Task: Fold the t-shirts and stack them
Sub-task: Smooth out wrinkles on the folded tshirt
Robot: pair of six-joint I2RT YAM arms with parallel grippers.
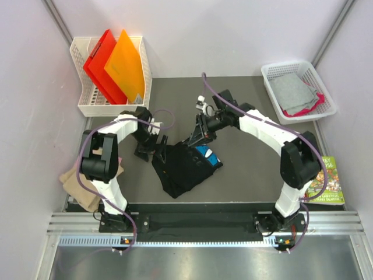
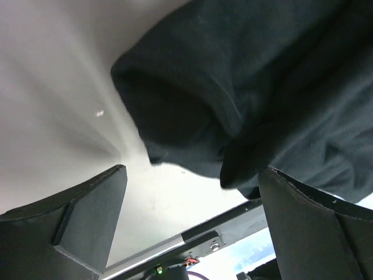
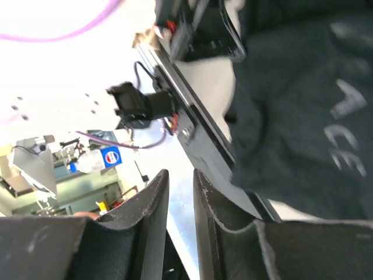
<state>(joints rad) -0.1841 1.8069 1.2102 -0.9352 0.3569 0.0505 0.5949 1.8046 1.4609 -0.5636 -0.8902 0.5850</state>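
A black t-shirt [image 1: 182,168] lies crumpled in the middle of the table, its blue patch [image 1: 208,155] showing at the right edge. My left gripper [image 1: 152,147] is wide open at the shirt's upper left corner. In the left wrist view a fold of the black shirt [image 2: 245,87] hangs just ahead of the open gripper [image 2: 192,175], close to the right finger [image 2: 309,227], with nothing gripped. My right gripper [image 1: 194,139] hovers well above the shirt's top edge. Its jaws [image 3: 180,175] are nearly together with nothing between them, and the black shirt [image 3: 303,116] lies to their right. A tan t-shirt [image 1: 78,185] lies at the left table edge.
A white rack [image 1: 87,99] at the back left holds red and orange folders [image 1: 116,67]. A white basket [image 1: 298,88] at the back right holds grey and pink cloth. A picture book [image 1: 327,181] lies at the right edge. A metal rail [image 1: 204,221] runs along the near edge.
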